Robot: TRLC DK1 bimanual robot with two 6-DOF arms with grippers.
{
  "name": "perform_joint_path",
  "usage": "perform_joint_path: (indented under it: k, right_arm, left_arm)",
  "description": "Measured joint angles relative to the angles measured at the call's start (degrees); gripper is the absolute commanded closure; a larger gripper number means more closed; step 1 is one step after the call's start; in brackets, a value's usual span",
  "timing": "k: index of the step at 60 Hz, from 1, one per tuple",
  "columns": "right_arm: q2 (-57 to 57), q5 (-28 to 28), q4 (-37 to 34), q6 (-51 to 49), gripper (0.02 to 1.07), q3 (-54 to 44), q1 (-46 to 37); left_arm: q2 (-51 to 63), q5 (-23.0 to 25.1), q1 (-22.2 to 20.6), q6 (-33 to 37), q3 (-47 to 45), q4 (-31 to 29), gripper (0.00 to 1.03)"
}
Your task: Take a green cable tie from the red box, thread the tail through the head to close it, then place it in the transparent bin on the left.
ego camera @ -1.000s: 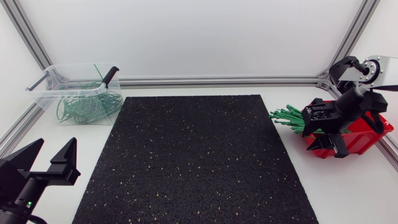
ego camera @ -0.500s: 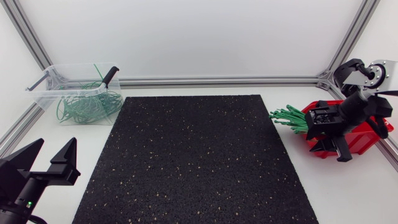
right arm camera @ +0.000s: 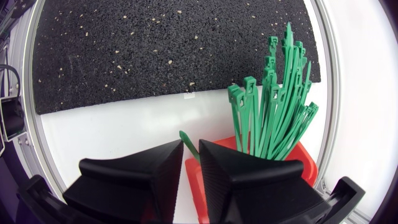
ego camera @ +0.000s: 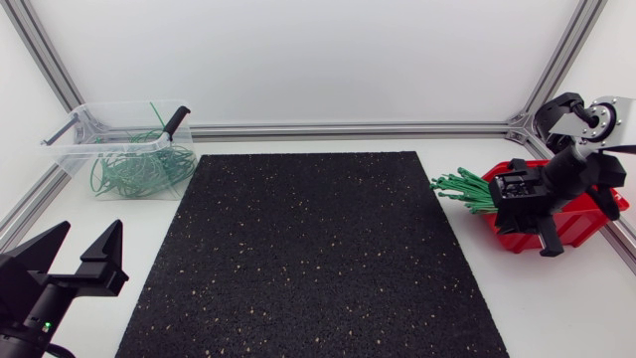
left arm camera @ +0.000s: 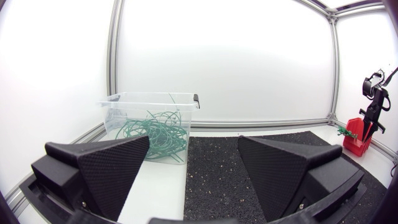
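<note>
Jaws of right arm pinch green cable tie

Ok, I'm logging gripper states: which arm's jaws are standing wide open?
The left gripper, jaws wide apart with nothing between them. The right gripper, over the red box, has its jaws pinched on a single green tie.

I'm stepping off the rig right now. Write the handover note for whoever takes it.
Left claw: open, empty, low at the table's near left.
Right claw: over the red plastic box, apparently shut on one thin green cable tie.
Bundle of green cable ties sticks out of the box.
Transparent plastic bin holds closed green loops.
Left to do: lift, thread, bin.
</note>
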Motion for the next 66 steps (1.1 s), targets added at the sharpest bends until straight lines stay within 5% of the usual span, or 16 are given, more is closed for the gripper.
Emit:
perform_joint_path:
  k: [22, 43, 66]
  right_arm:
    - [0.1, 0.2, 1.4, 0.0, 1.01, 0.0, -0.6]
    - [-3.0, -0.7, 1.2, 0.3, 1.01, 0.2, -0.6]
    - [-13.2, -9.2, -1.1, 7.4, 1.01, 10.6, 0.1]
  left_arm:
    - [0.0, 0.0, 0.0, 0.0, 0.0, 0.0, 0.04]
    - [0.0, 0.0, 0.0, 0.0, 0.0, 0.0, 0.04]
    - [0.0, 0.0, 0.0, 0.0, 0.0, 0.0, 0.04]
